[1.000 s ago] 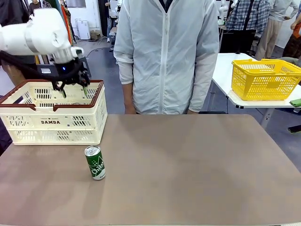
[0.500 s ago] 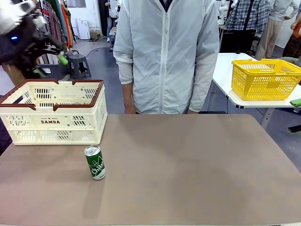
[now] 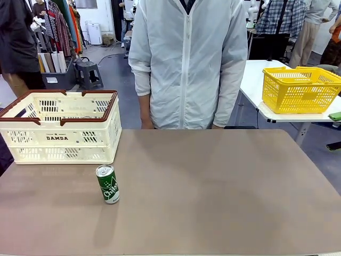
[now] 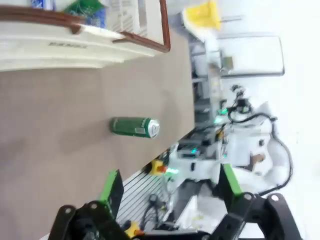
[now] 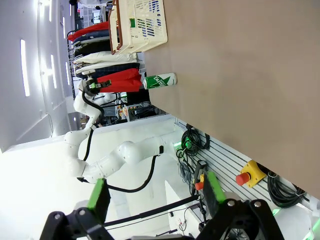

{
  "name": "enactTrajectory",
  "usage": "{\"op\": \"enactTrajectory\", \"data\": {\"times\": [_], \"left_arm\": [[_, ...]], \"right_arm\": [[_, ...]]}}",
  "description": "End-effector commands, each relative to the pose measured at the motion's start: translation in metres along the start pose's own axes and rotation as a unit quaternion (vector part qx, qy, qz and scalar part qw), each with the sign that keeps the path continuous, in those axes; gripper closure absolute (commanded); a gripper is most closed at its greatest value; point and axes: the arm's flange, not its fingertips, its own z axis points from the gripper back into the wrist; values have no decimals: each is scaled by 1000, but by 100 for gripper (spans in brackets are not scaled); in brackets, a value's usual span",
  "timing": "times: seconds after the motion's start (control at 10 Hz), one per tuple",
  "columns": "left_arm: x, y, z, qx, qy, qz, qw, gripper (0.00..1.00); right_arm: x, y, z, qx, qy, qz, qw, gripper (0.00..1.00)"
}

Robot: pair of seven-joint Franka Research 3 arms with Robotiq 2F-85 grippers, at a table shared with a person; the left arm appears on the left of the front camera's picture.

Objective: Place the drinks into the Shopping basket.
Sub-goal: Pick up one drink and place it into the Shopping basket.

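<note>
Currently green can (image 3: 107, 184) stands upright on brown table (image 3: 224, 192), near-left, just in front of Shopping basket (image 3: 60, 138). Basket at far-left of table; left wrist view shows more cans (image 4: 85, 8) inside it. Left gripper (image 4: 170, 187) released, fingers spread, nothing between. Right gripper (image 5: 155, 192) likewise released, empty. Person (image 3: 189, 64) stands at far side.

Green can (image 3: 107, 184) upright on desk (image 3: 224, 192), well ahead of the open left claw (image 4: 170, 192). Cream DAMDA basket (image 3: 58, 140) just beyond it, holding green and blue cans (image 4: 85, 7).
</note>
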Motion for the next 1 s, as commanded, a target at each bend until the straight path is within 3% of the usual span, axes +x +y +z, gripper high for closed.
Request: {"op": "enactTrajectory", "data": {"times": [0.0, 0.1, 0.9], "left_arm": [[7, 9, -12, -34, -40, 6, 999, 0], [0, 0, 0, 0, 0, 0, 1000, 0], [0, 0, 0, 0, 0, 0, 1000, 0]], "right_arm": [[-1, 5, 1, 0, 2, -7, 1000, 0], [-1, 5, 1, 0, 2, -7, 1000, 0], [-1, 5, 1, 0, 2, -7, 1000, 0]]}}
